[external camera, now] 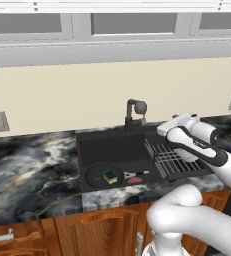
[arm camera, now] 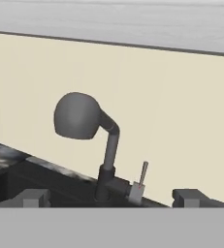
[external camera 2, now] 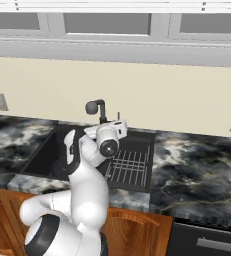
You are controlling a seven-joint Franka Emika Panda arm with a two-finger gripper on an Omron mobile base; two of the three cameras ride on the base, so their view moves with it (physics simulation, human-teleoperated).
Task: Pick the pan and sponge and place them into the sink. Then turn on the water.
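Sink [external camera: 87, 150]: black basin set in the marbled counter [external camera: 27, 170], taken here as the landmark. Pan [external camera: 98, 176]: lying flat at the front of the sink floor. Sponge [external camera: 110, 176]: resting on the pan, yellow with a dark top. Red drain piece [external camera: 134, 180]: just beside the pan, toward the dish rack [external camera: 174, 157], which fills the side of the sink away from the pan. Faucet [arm camera: 87, 123]: standing at the back rim of the sink, rounded head turned aside, with a thin upright lever [arm camera: 143, 174] at its base; no stream of water is seen. Gripper [arm camera: 112, 197]: released, jaws spread wide, nothing held, raised above the sink and pointed at the faucet base. Status, as judged: both items are placed, the tap remains to be opened. Risks, as judged: the lever is thin and could be passed between the wide jaws without being moved; a push applied too low could land on the faucet base or body instead; an approach carried too far could drive the fingertips into the wall behind the sink.
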